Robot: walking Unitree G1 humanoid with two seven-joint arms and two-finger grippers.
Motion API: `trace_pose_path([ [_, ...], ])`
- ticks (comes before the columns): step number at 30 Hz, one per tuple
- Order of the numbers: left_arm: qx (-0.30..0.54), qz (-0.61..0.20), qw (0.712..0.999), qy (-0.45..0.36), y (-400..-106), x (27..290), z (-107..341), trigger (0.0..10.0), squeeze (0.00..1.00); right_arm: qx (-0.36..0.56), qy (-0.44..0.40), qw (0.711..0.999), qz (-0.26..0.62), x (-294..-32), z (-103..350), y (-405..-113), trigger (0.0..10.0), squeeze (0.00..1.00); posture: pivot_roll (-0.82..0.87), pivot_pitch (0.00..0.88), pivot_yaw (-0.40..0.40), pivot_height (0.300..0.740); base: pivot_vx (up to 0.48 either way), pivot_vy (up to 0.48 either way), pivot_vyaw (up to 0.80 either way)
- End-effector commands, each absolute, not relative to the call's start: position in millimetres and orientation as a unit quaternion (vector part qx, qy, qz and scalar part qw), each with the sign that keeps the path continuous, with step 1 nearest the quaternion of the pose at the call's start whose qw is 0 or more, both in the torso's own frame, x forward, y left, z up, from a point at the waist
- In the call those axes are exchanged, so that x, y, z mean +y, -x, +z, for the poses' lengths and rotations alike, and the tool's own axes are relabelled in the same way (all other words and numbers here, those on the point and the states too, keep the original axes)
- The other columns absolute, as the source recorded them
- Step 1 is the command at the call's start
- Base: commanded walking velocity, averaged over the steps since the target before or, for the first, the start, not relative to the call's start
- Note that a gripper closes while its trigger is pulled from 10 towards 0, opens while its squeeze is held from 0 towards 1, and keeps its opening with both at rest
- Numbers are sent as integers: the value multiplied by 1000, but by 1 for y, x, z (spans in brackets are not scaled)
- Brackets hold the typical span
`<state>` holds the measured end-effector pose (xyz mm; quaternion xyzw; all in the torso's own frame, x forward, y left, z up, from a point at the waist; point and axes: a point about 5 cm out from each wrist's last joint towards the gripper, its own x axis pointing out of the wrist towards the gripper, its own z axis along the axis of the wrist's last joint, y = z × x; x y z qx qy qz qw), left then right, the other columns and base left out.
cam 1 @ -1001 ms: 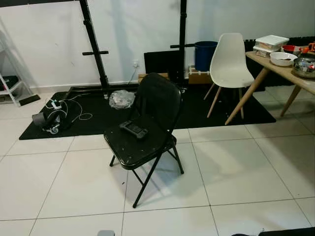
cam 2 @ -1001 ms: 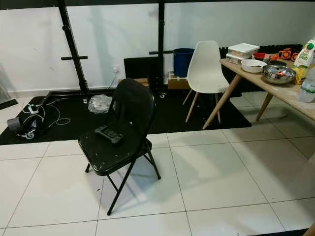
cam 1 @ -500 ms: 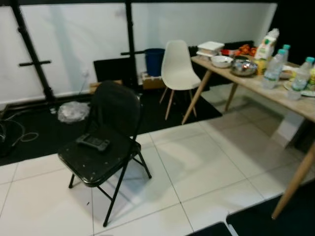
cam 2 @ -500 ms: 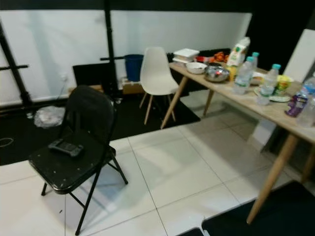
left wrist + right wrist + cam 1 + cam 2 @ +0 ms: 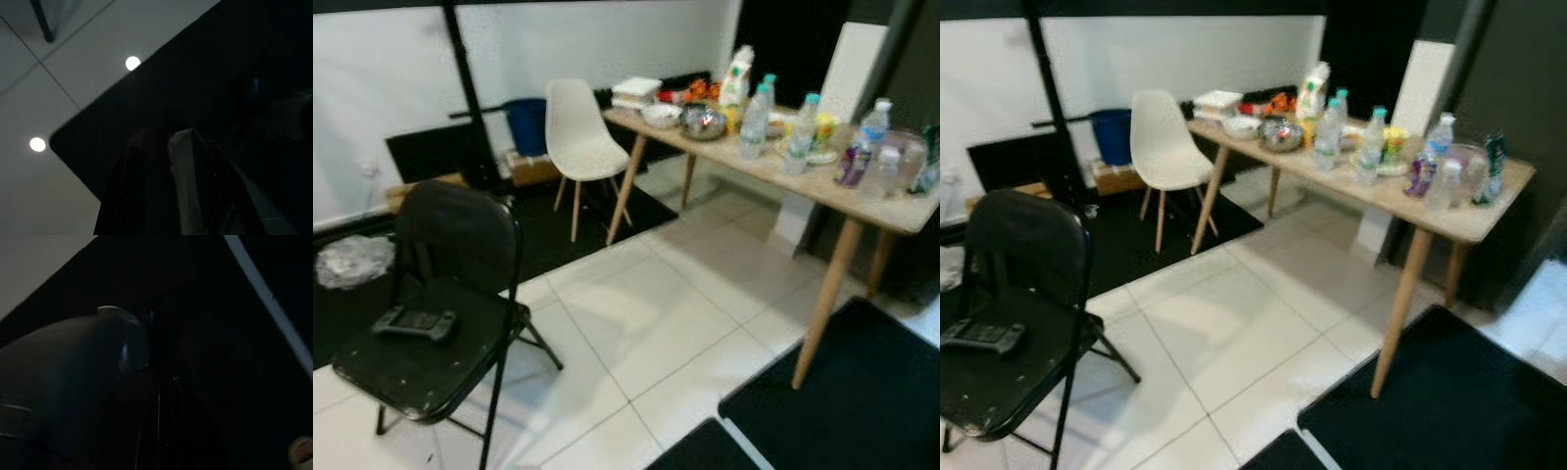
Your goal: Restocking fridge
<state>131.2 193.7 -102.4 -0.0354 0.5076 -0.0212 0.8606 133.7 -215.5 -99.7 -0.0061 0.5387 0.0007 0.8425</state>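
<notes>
1. Left wrist view: the left fingers point(image 5: 161, 147) hang low and idle, together, holding nothing, over a dark mat point(image 5: 205, 88) whose corner meets pale floor point(image 5: 29, 196).
2. Right wrist view: it is too dark to tell whether the right fingers point(image 5: 164, 431) are apart or together; they hang idle over darkness.
3. Left eye view: a wooden tabletop point(image 5: 822, 191) runs along the right, with bottles point(image 5: 754, 122) near its front edge, a carton point(image 5: 736, 76), a steel bowl point(image 5: 703, 121) and boxes point(image 5: 636, 90) toward its far end. These look like the goods to restock. A black chair point(image 5: 440, 294) holding a controller point(image 5: 414, 323) stands on the left, and a white chair point(image 5: 576, 137) by the far end.
4. Right eye view: more bottles point(image 5: 1435, 157) crowd the near corner, and a black mat point(image 5: 1449, 401) lies below. The picture is blurred.
5. Judgement: the step is approach. Square up to the long edge, stop fully, then raise an arm; mind the table leg point(image 5: 1400, 304) and the mat's edge.
</notes>
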Motion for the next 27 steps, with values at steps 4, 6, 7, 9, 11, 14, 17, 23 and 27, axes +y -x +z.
trace_pose_path([
  [4,501,-17,865,39,-134,194,-101,10000,0,532,4,847,-5,-218,-99,-135,10000,0,-56,0,37,740,0,0,0],
  [6,499,-13,865,46,-134,194,-101,10000,0,532,4,846,-5,-218,-99,-135,10000,0,-56,0,36,740,0,0,0],
  [7,499,-12,865,46,-134,194,-101,10000,0,532,4,846,-4,-218,-99,-135,10000,0,-56,0,36,740,0,0,0],
  [9,500,-11,865,44,-134,194,-101,10000,0,532,5,846,-3,-218,-99,-135,10000,0,-55,0,32,740,0,0,0],
  [11,500,-11,865,43,-134,194,-101,10000,0,532,5,847,-3,-218,-99,-135,10000,0,-55,0,28,740,0,0,0],
  [14,501,-11,864,43,-133,193,-102,10000,0,533,7,846,-1,-219,-99,-135,10000,0,-55,0,25,740,0,0,0],
  [17,502,-10,864,43,-133,193,-102,10000,0,536,12,844,3,-219,-99,-135,10000,0,-53,0,20,740,0,0,-267],
  [23,502,-7,864,42,-133,194,-102,10000,0,535,16,844,4,-221,-98,-136,10000,0,-51,0,20,740,0,0,-800],
  [27,501,-5,865,39,-135,196,-101,10000,0,532,13,847,0,-222,-97,-138,10000,0,-51,0,23,740,0,0,-753],
])
